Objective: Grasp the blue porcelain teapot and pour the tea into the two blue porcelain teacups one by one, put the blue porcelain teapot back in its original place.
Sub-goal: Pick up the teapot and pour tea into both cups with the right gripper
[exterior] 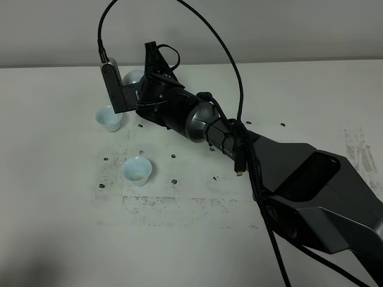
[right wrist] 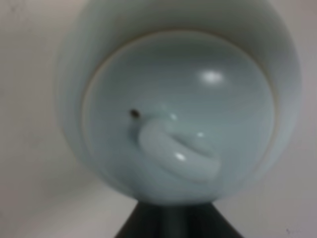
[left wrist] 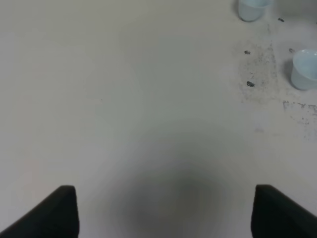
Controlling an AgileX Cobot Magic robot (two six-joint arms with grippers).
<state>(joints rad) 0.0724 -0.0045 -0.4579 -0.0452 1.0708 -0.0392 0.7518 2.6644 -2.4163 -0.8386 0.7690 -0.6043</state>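
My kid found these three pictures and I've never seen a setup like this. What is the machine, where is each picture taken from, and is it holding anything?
It is a two-armed robot at a white table. The wide picture comes from a camera high above. The other two come from cameras on each arm's wrist. On the table stand two small pale cups. The right gripper is shut on a pale round teapot, seen close from above its lid. The left gripper is open over bare table, holding nothing.

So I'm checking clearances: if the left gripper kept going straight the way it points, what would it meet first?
Probably only the bare table. The left gripper stands open and points at empty tabletop; the two teacups sit off to one side of that line, though depth is hard to judge.
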